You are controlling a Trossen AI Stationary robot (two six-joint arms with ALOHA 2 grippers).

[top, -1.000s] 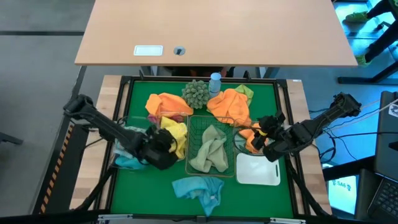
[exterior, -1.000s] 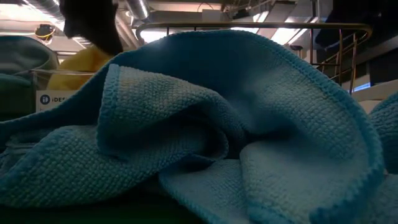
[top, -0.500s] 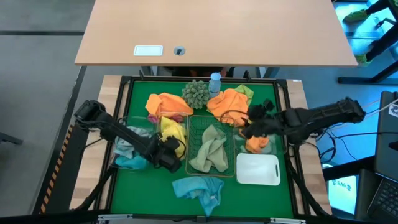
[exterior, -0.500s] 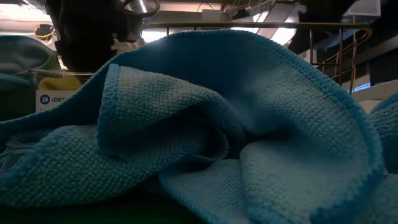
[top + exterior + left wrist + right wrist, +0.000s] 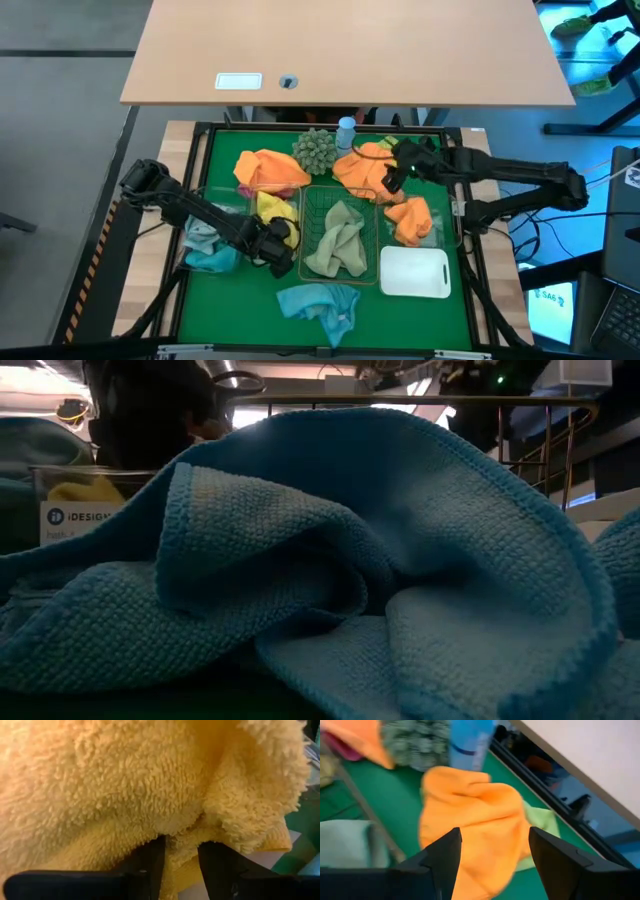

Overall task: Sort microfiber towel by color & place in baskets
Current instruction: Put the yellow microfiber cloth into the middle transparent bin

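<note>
The left gripper (image 5: 278, 240) sits left of centre in the high view, down in the clear bin (image 5: 262, 192) that holds the yellow towel (image 5: 275, 211). From above, its dark body hides the fingertips. In the left wrist view the two dark fingers (image 5: 150, 865) stand a little apart with a fold of the yellow pile between and against them; whether they pinch it or have let go cannot be told.

The right gripper (image 5: 390, 175) is in the upper centre-right of the high view, above the orange towel (image 5: 365, 168) that lies loose on the green mat (image 5: 220, 170). The right wrist view shows its fingers (image 5: 442, 857) spread wide, holding nothing, with that orange towel, a light green towel (image 5: 542, 820) tucked under its edge, and a blurred blue bottle (image 5: 470, 742) beyond them.

Another orange towel (image 5: 412, 218) is bunched in the clear bin (image 5: 440, 235) at centre right. The dark wire-mesh basket (image 5: 312, 200) in the middle holds a sage-green towel (image 5: 338, 240), its long axis running up and down the frame. The white bin (image 5: 415, 272) lies lower right.

A blue towel (image 5: 320, 303) is crumpled at lower centre with its length across the frame; in the low view it fills nearly everything, with a labelled clear bin (image 5: 70, 515) at the upper left.
</note>
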